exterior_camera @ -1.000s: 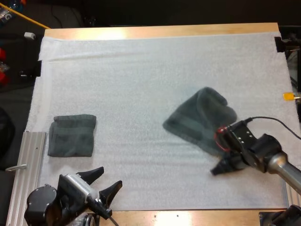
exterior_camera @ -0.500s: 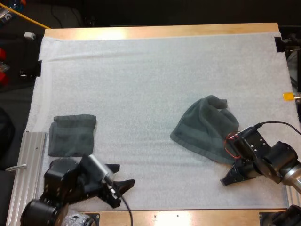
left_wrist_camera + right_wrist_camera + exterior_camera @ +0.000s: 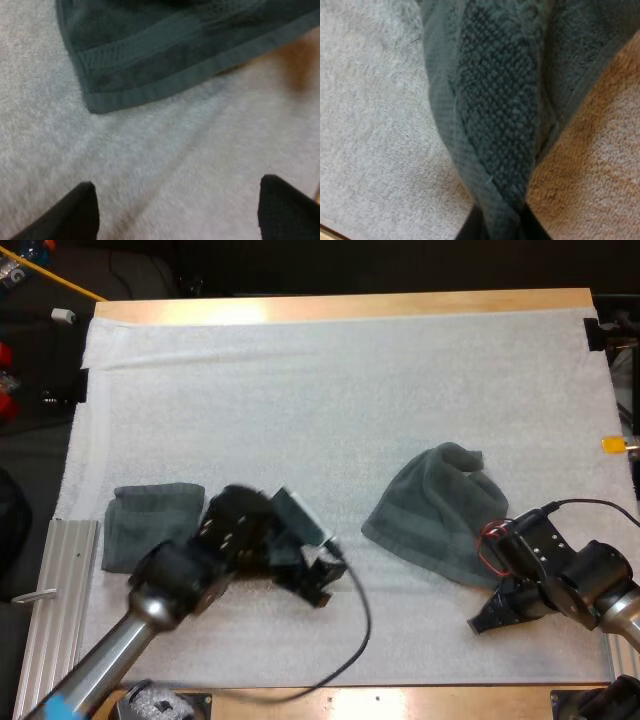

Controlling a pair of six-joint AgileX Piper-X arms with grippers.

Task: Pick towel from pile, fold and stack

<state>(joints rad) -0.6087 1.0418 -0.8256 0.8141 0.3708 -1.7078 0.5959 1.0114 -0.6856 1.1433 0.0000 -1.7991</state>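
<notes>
Your right hand (image 3: 483,623) grips the crumpled dark grey-green towel (image 3: 435,510) by its near edge, right of centre on the white mat (image 3: 300,390). Your left hand (image 3: 316,590) hangs spread and empty near its corner. Pinch that hem squarely, then pull taut.

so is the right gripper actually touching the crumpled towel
Touching. In the right wrist view the right gripper pinches the crumpled towel at its edge, pressing from both sides.

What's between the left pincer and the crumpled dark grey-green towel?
Bare white mat only, in the high view, between left pincer and crumpled dark grey-green towel.
</notes>
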